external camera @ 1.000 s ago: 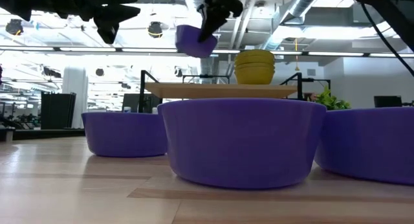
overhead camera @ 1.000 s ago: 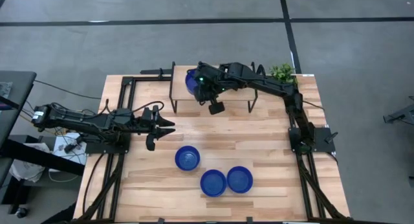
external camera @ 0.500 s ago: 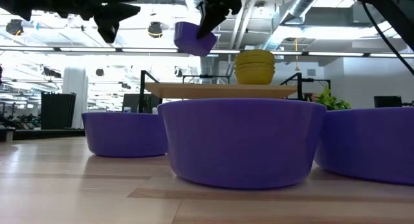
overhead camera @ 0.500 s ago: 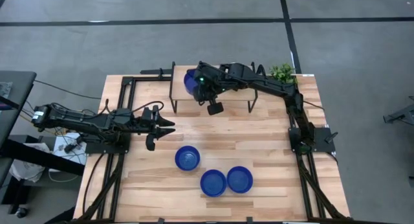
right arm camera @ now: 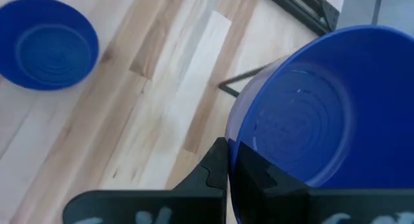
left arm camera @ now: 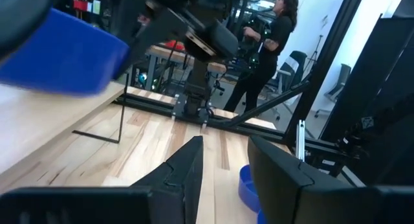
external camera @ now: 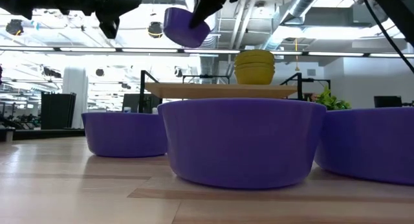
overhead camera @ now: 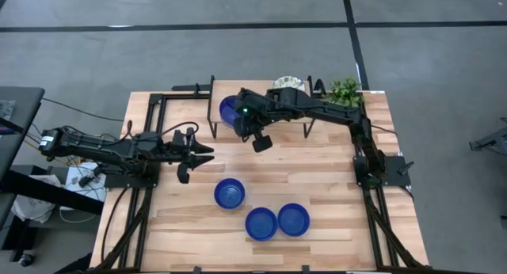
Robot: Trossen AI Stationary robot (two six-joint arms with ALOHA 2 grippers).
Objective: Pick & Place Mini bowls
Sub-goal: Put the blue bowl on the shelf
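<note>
My right gripper (overhead camera: 241,120) is shut on a cobalt blue mini bowl (overhead camera: 229,111), held in the air over the left end of the raised wooden shelf (overhead camera: 289,125). In the low view this bowl (external camera: 186,26) hangs tilted, high above the table. Three more blue mini bowls (overhead camera: 230,193) (overhead camera: 261,223) (overhead camera: 293,219) rest on their bases on the table's near middle. A stack of yellowish patterned mini bowls (external camera: 254,67) stands on the shelf. My left gripper (overhead camera: 203,154) hovers open at the table's left, with nothing between its fingers. My right gripper pinches the blue bowl's rim (right arm camera: 234,146) on the side nearest the wrist, with one finger (right arm camera: 262,175) inside the bowl and the other (right arm camera: 213,169) outside against the wall. The fingers slant down from the table's right. The bowl is lifted clear and tilted.
The shelf stands on thin black legs (overhead camera: 211,119) at the table's far middle, with a small green plant (overhead camera: 345,89) at the far right corner. Black frame rails (overhead camera: 150,108) run along the table's sides. A person (left arm camera: 272,43) stands in the room beyond the table.
My right gripper has swung toward the table's left edge and a little toward the near edge, carrying the blue bowl. The bowl stays lifted clear and still hangs over the shelf's left end. The patterned stack on the shelf has come into the high view.
</note>
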